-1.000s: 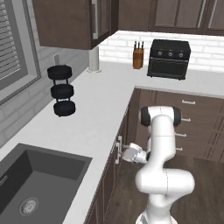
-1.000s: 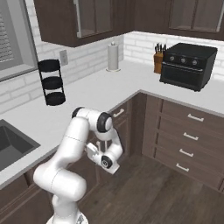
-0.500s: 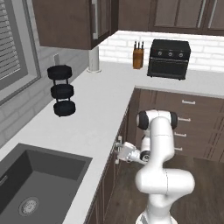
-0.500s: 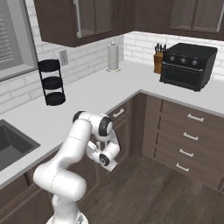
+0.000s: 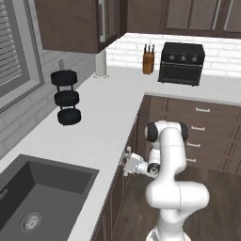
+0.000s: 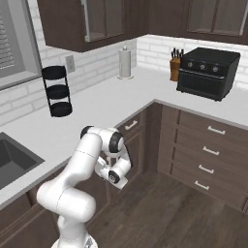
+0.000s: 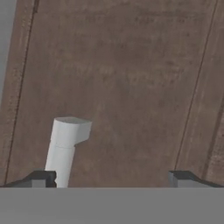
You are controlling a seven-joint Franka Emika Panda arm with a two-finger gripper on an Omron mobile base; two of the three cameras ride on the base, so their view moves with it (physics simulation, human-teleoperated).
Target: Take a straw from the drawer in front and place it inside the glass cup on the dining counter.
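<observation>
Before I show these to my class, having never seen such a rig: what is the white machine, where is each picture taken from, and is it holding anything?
It is a white robot arm in a rendered kitchen. Two cameras on its base look over it from behind, left and right. The third sits on its hand, looking at a brown drawer front and its pale metal handle. The gripper is open and holds nothing; its two dark fingertips stand far apart close to the handle. On the white counter are a black tiered rack, a paper towel roll, a knife block, a black toaster oven and a sink.
</observation>
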